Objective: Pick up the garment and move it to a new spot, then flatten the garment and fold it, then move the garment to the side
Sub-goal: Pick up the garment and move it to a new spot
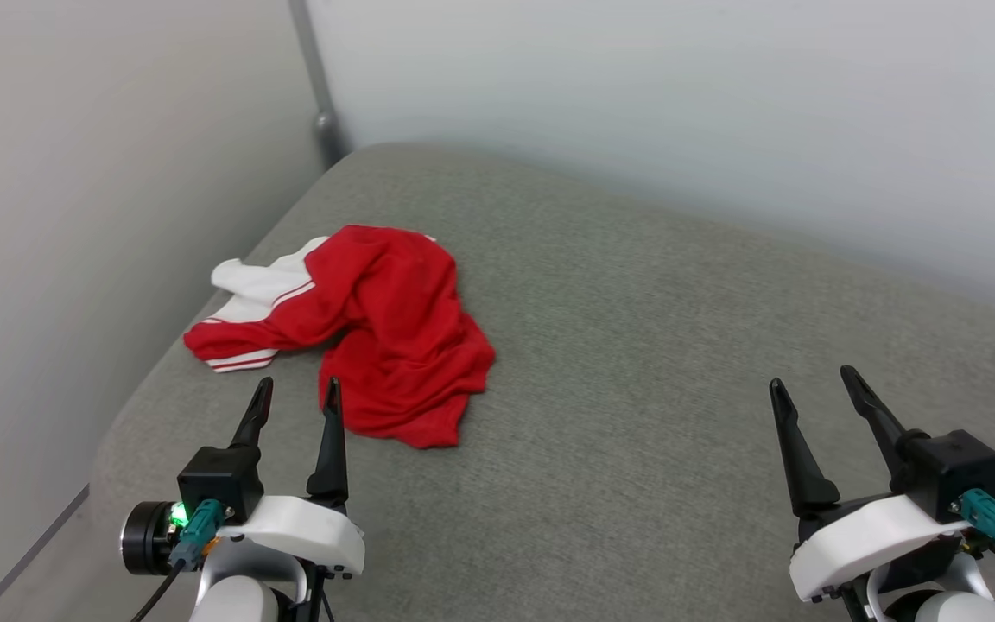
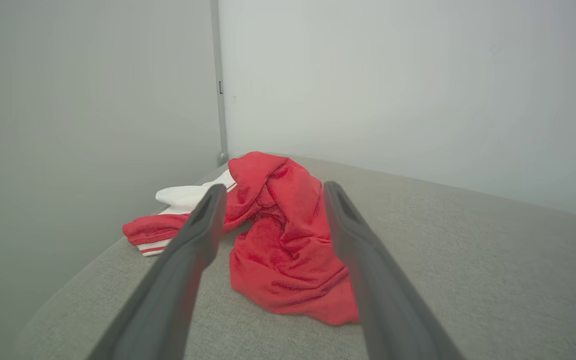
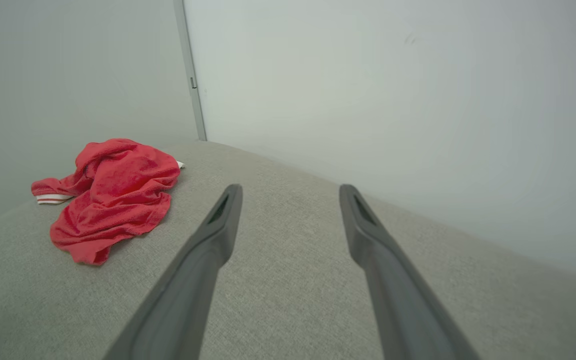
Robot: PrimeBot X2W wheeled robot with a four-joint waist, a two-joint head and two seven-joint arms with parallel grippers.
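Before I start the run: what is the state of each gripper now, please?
Left gripper: open, empty; the red jersey lies ahead of it.
Right gripper: open, empty.

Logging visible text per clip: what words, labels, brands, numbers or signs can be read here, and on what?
None can be read.
The garment lies crumpled, showing red cloth, a white sleeve and striped trim; no print faces a camera.
A tiny dark mark on the corner post is too small to read.
The grey surface and the wall bear nothing legible.
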